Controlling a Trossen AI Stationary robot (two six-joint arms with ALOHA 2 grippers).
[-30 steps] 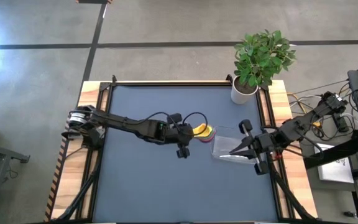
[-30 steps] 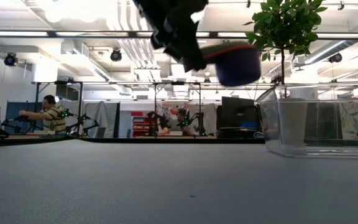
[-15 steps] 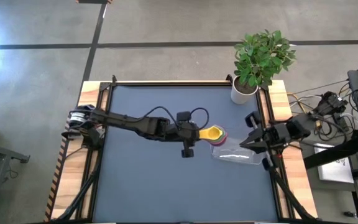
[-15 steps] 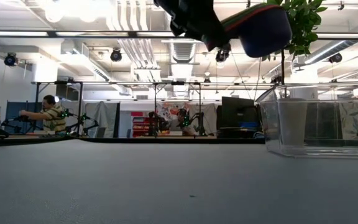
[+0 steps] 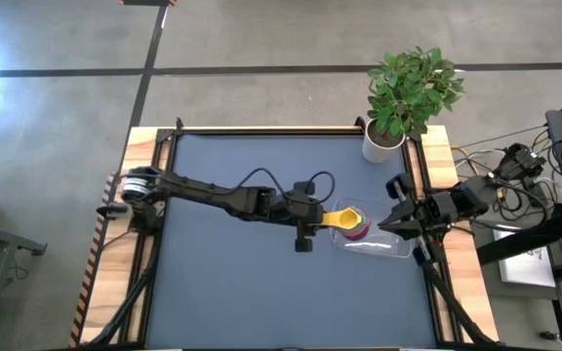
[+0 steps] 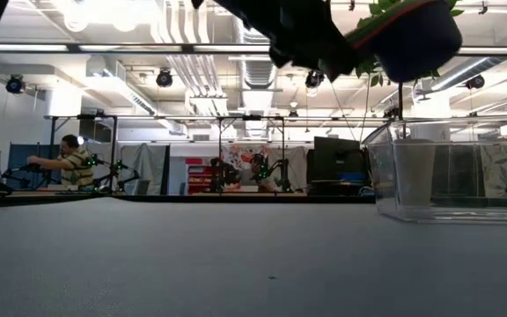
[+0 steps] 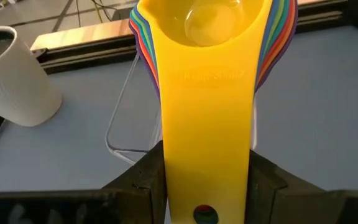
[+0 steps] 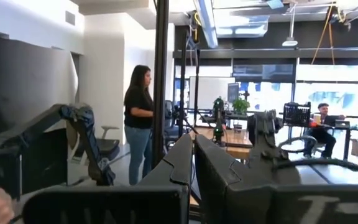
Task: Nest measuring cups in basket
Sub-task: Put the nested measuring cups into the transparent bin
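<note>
The measuring cups are nested into one stack (image 5: pixel 349 220), yellow innermost and on top, the dark blue cup (image 6: pixel 409 40) outermost at the bottom. My left gripper (image 5: pixel 317 217) is shut on the stack and carries it above the left end of the clear basket (image 5: pixel 371 244), which rests by its bottom on the table (image 6: pixel 451 172). My right gripper (image 5: pixel 382 227) is shut and hovers over the basket's right part, pointing left; in its wrist view the fingers (image 8: pixel 185 163) aim up into the room. My left gripper pinches the stacked handles (image 7: pixel 207 143) between its two fingers (image 7: pixel 146 182), which lie across them, coming level from the table's left. The yellow handle lies on top, the other colours fanned beneath. The stack is lifted clear, bowls forward and open side up. My right gripper: whether it touches the basket cannot be told.
A white pot with a green plant (image 5: pixel 383 144) stands at the table's far right corner, beyond the basket. Raised black rails (image 5: pixel 144 244) run along the table's edges. The dark mat (image 5: pixel 232 283) left of and nearer than the basket holds nothing. People sit in the room behind.
My left gripper has carried the stack toward the table's right edge and upward, from left of the basket to over its left end. My right gripper drew back toward the right edge, away from the basket's middle, then held still.
</note>
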